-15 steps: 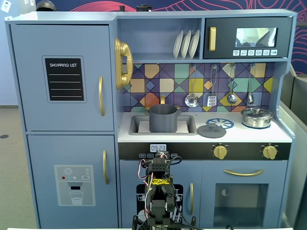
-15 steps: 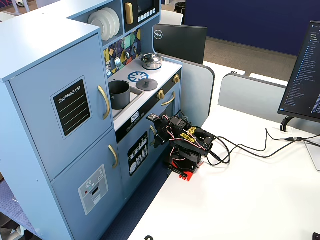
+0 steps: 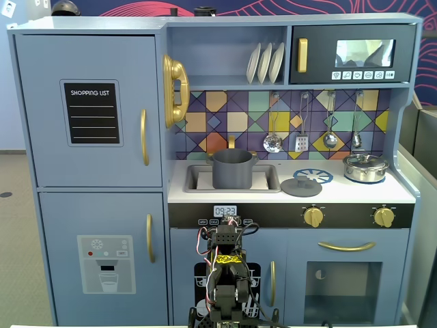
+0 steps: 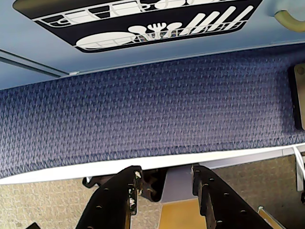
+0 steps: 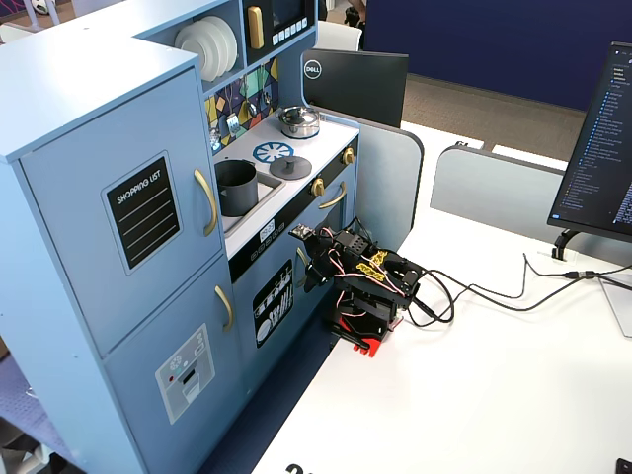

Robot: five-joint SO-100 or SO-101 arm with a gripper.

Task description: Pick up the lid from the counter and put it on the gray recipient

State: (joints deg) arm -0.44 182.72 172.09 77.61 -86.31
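Toy kitchen (image 3: 89,184) filling frame, backed by patterned tiles. Dark lid (image 3: 301,186) flat on pale counter (image 3: 355,193) at centre right, beside gray pot (image 3: 232,169) standing in sink. Folded at bottom centre, gripper (image 4: 164,183) empty, fingers slightly parted above blue carpet (image 4: 143,119).

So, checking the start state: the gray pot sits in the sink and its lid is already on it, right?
Not quite. The gray pot does sit in the sink, but the lid lies on the counter beside it, as a fixed view shows. The pot is open.
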